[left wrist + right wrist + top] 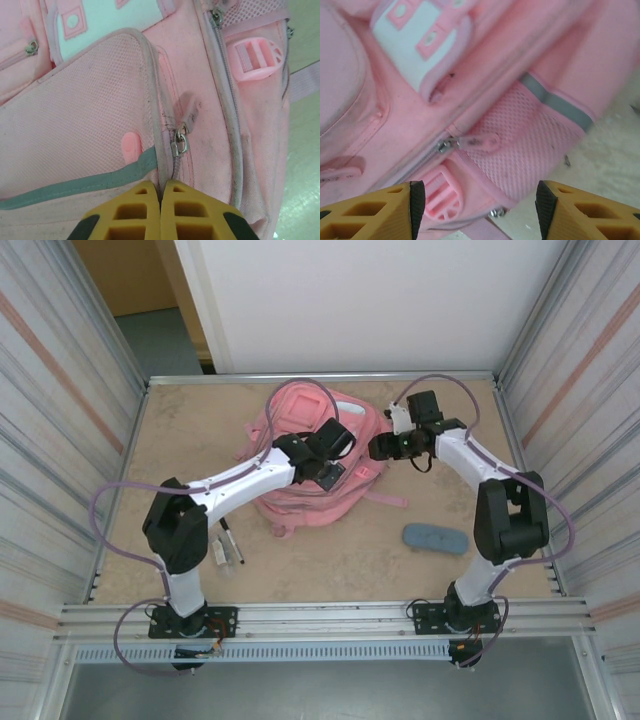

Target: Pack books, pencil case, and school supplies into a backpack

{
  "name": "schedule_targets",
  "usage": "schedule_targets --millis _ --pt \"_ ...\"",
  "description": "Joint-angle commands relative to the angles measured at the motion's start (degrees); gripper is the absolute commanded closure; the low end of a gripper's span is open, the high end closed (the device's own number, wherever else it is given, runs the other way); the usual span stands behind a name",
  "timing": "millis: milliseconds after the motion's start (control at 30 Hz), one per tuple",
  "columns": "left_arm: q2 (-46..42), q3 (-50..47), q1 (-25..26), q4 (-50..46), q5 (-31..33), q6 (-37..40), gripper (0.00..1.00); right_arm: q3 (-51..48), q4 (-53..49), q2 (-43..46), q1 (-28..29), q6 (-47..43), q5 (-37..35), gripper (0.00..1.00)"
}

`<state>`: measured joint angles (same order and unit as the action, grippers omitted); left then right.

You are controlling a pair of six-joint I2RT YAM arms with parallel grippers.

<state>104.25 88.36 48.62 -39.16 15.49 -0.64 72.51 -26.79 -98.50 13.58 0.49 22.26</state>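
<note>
Sandy beige table (pixel 180 430) fills the floor of a cell walled with ribbed metal panels, and the pink backpack (pixel 300 405) lies in the middle of it, directly under both arms. The left gripper (pixel 160 212) is fully closed, its yellow fingers (pixel 132 212) pressed flat together with no gap. The tips sit on the pack's zip line, whose seam runs straight in between them. I cannot tell whether any fabric is nipped there. Just ahead of those fingertips hangs a metal zip slider (pixel 180 143), and to their left spreads a mesh panel (pixel 75 125) edged with a grey trim. The right gripper (pixel 480 207) stands open, its two fingers (pixel 390 207) well apart and nothing between them. It hovers over the backpack's side. Ahead of the gap lies a pink zip tab (pixel 477 142), a ribbed plastic buckle (pixel 440 197) sits just beside the left finger, and farther ahead and to the left is a white patch (pixel 417 30). The blue-grey pencil case (pixel 435 538) rests on the bare table well behind the right gripper, near that arm's elbow. The black marker (pixel 232 540) lies on the table well behind the left gripper, close beside that arm's lower link and apart from the backpack.
</note>
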Motion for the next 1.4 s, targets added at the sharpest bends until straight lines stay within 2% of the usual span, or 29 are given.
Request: schedule_targets --millis 0,100,333,533,700,767,900,1000,1167,1367 --pt "-2.7 2.36 -0.62 0.61 -3.85 2.74 1.0 2.23 -9.04 -2.83 -0.11 -25.86 8.48 0.4" --pt "-3.21 2.64 -1.52 -0.39 -6.4 3.17 1.0 5.93 -15.86 -5.87 -0.67 -38.54 11.31 0.42" --pt "-5.56 2.12 -4.09 0.16 -13.09 2.59 1.0 14.09 -22.13 -14.05 -2.36 -49.14 11.97 0.44" --pt "-6.21 1.38 -5.78 1.63 -19.47 2.48 1.0 13.87 -15.53 -15.03 -0.94 -54.04 11.1 0.46" --pt "-6.0 1.38 -5.99 2.0 -20.63 2.57 1.0 15.37 -13.62 -16.72 -0.53 -56.91 12.1 0.49" --pt "-6.12 1.49 -6.15 1.66 -20.53 2.52 1.0 15.69 -13.56 -17.42 -0.58 -57.52 12.77 0.55" --pt "-6.48 0.67 -6.94 2.67 -20.84 1.9 1.0 13.95 -12.52 -16.78 -0.74 -58.57 13.89 0.76" --pt "-6.53 0.5 -7.73 2.87 -20.96 0.62 1.0 11.93 -11.72 -14.29 -1.01 -58.27 15.25 0.86" --pt "-6.39 -1.04 -9.43 5.35 -21.67 -1.47 1.0 8.53 -11.3 -9.68 -0.58 -58.12 17.12 0.94" --pt "-5.15 -1.85 -10.11 7.27 -22.58 -3.02 1.0 6.27 -11.44 -5.39 2.41 -55.2 15.94 0.98"
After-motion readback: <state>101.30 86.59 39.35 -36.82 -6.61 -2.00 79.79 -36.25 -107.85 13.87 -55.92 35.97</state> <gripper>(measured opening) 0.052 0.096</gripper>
